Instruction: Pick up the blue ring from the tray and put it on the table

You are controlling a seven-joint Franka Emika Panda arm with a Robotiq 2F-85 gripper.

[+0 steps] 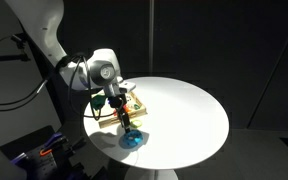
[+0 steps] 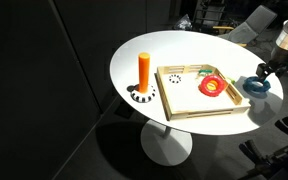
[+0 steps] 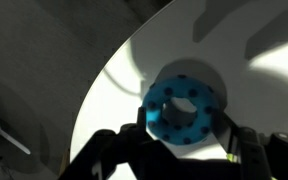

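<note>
White round table (image 2: pixel 134 60) carries the Panda arm's claw (image 1: pixel 126 124) at its edge. The light-wood tray (image 2: pixel 162 92) sits just beside the claw, holding a red piece (image 2: pixel 212 87). An orange cylinder (image 2: pixel 144 68) stands beyond the tray, well away from the claw. The blue ring (image 3: pixel 184 108) lies on the tabletop outside the tray, directly under the claw, between its spread fingers. Whether they grip it cannot be told.

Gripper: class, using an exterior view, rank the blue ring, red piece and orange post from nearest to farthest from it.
1. Blue ring: on the table, right at the gripper.
2. Red piece: in the tray, at the end by the gripper.
3. Orange post: upright on the table, past the tray's far end.
</note>
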